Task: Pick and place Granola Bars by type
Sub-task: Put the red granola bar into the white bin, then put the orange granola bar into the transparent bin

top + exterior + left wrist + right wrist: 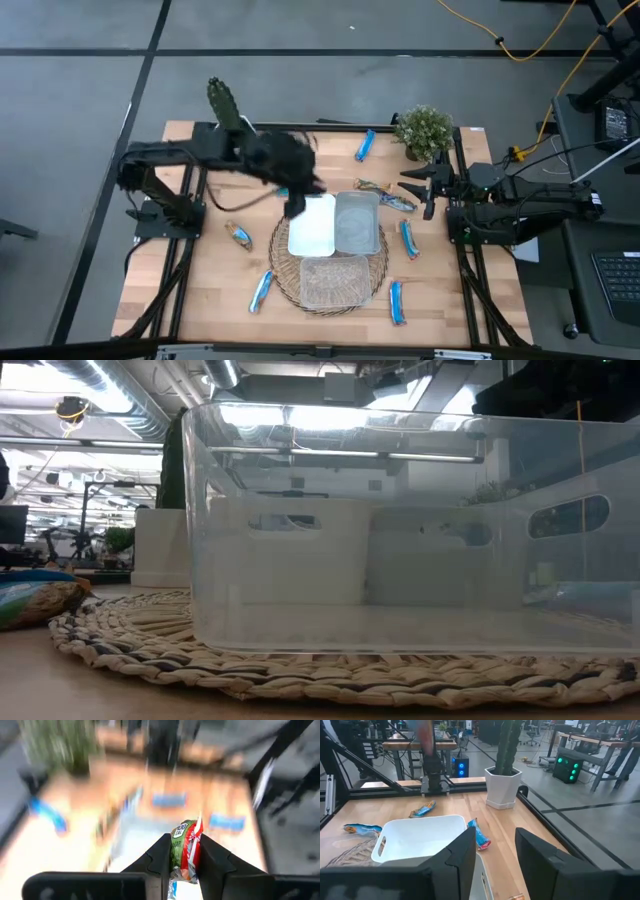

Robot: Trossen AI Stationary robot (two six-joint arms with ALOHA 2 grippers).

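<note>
My left gripper (184, 854) is shut on a green-and-red wrapped granola bar (186, 845), above the far left corner of the white tray (312, 228); in the high view the left gripper (294, 206) is blurred. Other granola bars lie flat on the table: blue ones (365, 145) (408, 240) (397, 300) (260, 290) and brownish ones (238, 235) (375, 187). My right gripper (495, 851) waits open, with nothing between its fingers, at the table's right side (415, 190). My left gripper pinches the bar between its two fingers, which lie on its two flat faces (176, 856). One end of the bar (189, 826) sticks out beyond the fingertips. The bar is lifted clear of the table.
A woven round mat (285, 275) carries the white tray, a grey tray (357, 222) and a clear tray (333, 282), which fills the low view (400, 530). A potted cactus (222, 100) stands at the far left and a small bushy plant (425, 130) at the far right.
</note>
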